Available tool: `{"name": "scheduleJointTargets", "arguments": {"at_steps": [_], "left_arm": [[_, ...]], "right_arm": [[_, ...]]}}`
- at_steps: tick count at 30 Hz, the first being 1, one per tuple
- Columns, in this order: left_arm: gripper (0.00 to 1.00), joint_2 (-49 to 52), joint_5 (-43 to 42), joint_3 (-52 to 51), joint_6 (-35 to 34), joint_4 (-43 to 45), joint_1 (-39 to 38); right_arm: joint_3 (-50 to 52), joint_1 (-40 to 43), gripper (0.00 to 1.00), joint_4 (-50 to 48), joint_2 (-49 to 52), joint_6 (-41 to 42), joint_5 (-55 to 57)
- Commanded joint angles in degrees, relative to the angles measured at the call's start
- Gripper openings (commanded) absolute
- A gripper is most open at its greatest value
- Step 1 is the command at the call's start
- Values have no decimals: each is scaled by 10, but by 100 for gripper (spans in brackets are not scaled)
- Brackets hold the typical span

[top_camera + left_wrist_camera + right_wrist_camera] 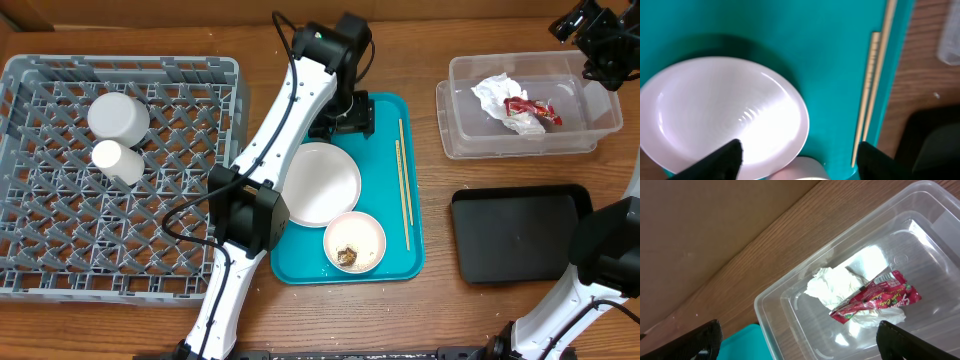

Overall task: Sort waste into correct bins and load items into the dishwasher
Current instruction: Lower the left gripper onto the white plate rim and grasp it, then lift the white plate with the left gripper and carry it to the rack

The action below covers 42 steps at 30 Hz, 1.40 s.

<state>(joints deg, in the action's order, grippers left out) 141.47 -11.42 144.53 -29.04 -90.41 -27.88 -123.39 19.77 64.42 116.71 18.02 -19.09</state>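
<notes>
Status: dry waste binned, tray items not yet racked

Dish rack sits at the table's left. It holds two white vessels in its far-middle part; the overhead view cannot settle which is cup and which is bowl.

Teal tray lies at centre and serves as the staging area for what is left to sort. Clear tub stands far right, with black tray nearer the robot and bare. Judgement: the black tray is reserved for the food scraps.

Plate lies flat on the teal tray. Bowl touches its near rim and holds brown scraps, so it probably needs emptying before racking. Chopsticks lie side by side along the tray's right edge.

Napkin and wrapper rest together inside the clear tub, so the dry waste appears sorted.

Left gripper hangs over the tray's far end, fingers spread and holding nothing, with the plate below. Judgement: it is set up for a rim grasp on the plate.

Right gripper is above the tub's far corner, fingers wide apart and empty.
</notes>
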Motion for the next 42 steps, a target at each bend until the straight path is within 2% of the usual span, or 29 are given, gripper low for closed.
{"name": "scheduleJointTargets", "arguments": {"at_steps": [1,6,12,17,22,28,35,37,38,40,42], "left_arm": [[70,5,16,-33,-58,9,-12],[59,5,27,-65,-104,29,-21],[58,5,91,-113,-171,72,-43],[58,5,91,-165,-175,122,-63],[51,5,91,-203,-177,164,-76],[44,5,92,-223,-177,170,-79],[29,5,116,-245,-194,170,-79],[18,5,116,-245,-194,170,-79],[8,5,116,-245,-194,171,-79],[4,5,116,-245,-194,172,-79],[4,5,116,-244,-194,172,-79]], "right_arm": [[-4,-2,100,-2,-28,2,2],[-4,-2,100,-2,-28,2,2],[-4,-2,100,-2,-28,2,2],[-4,-2,100,-2,-28,2,2],[-4,-2,100,-2,-28,2,2],[-4,-2,100,-2,-28,2,2],[-4,-2,100,-2,-28,2,2],[-4,-2,100,-2,-28,2,2],[-4,-2,100,-2,-28,2,2],[-4,-2,100,-2,-28,2,2],[-4,-2,100,-2,-28,2,2]]}}
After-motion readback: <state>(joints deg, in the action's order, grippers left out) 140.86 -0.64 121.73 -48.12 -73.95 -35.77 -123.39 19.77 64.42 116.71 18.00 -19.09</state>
